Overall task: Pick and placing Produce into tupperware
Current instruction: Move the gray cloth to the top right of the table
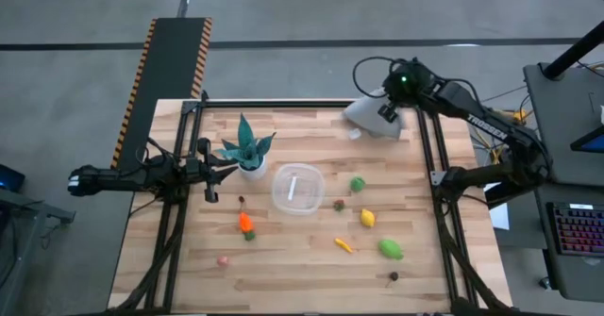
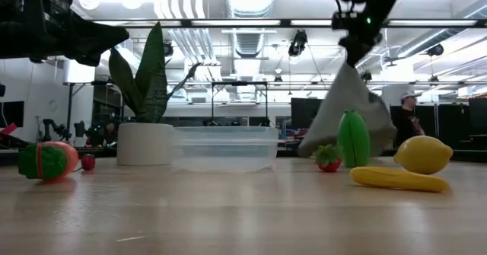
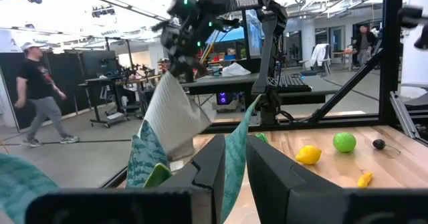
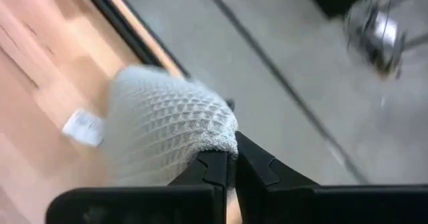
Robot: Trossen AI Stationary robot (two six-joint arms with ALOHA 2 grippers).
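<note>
right fingers (image 4: 231, 165) pinching cloth (image 4: 167, 134), produce (image 1: 366, 218) apart

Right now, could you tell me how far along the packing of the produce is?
Nothing is packed: the tupperware holds no produce. The right gripper holds up the grey cloth at the table's far edge; the left gripper waits beside the potted plant. The lemon, carrot and the rest remain on the table.

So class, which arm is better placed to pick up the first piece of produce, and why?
Probably left: the left gripper waits free beside the potted plant, near the orange piece. The right gripper is shut on the grey cloth at the far edge.
</note>
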